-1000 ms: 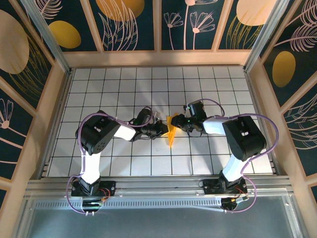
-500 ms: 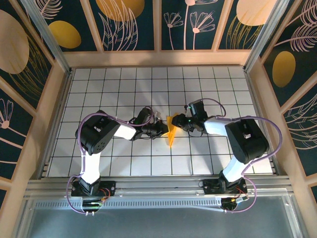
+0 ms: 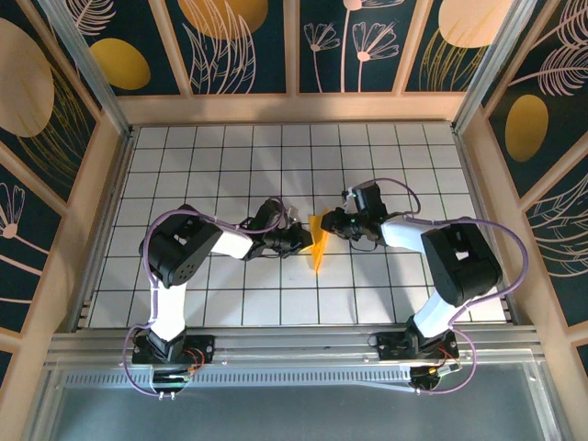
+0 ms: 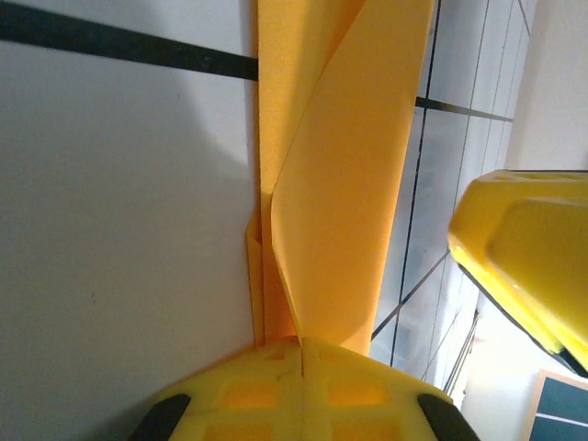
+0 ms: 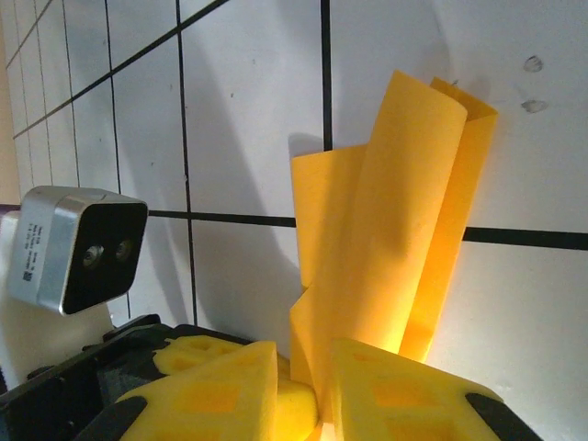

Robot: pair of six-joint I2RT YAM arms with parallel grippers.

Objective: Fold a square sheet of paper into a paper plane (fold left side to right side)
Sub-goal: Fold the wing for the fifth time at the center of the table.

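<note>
The paper (image 3: 318, 244), loosely folded into long layers, is held near the middle of the worktop (image 3: 230, 156), between the two arms. It is pinched from the left by the left end effector (image 4: 300, 354), whose pads are closed together on its folds. From the right it stands between the still partly open pads of the right end effector (image 5: 308, 377).

Arms angled inward, left hand (image 3: 308, 242) pinched closed, right hand (image 3: 329, 223) still partly open
</note>
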